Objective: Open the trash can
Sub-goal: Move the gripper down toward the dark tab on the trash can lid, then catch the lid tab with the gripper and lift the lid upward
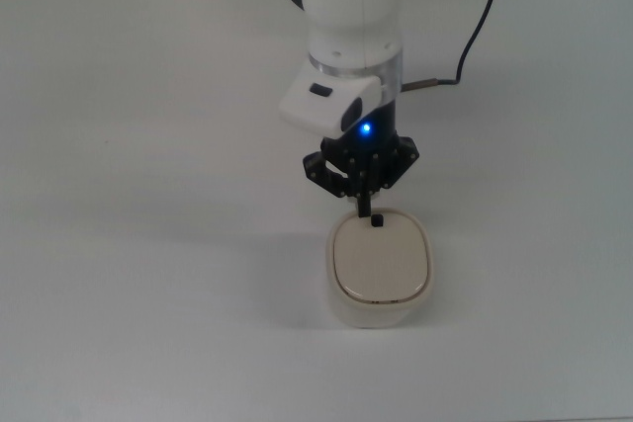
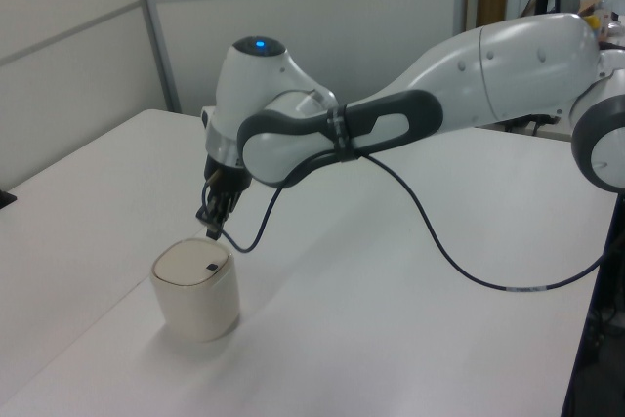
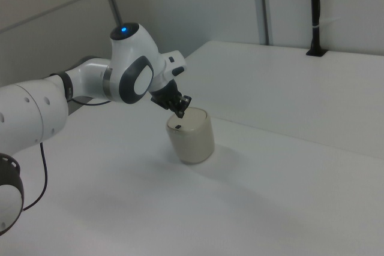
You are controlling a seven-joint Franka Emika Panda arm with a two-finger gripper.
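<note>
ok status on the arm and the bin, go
Gripper shut, tip just above the button. Trash can upright, lid closed. Nothing in the way.

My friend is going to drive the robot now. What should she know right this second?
Pincer: its fingers are shut together like one poking tip, holding nothing. It hangs just above the trash can's far rim in the top view, right by the small black button. I cannot tell if the tip touches the button yet.

Trash can: upright on the white table, alone, its beige lid lying flat and closed.

Done: the pincer is lined up near the button.

Left: probably press down on the button so the lid pops up, then lift the arm away.
</note>
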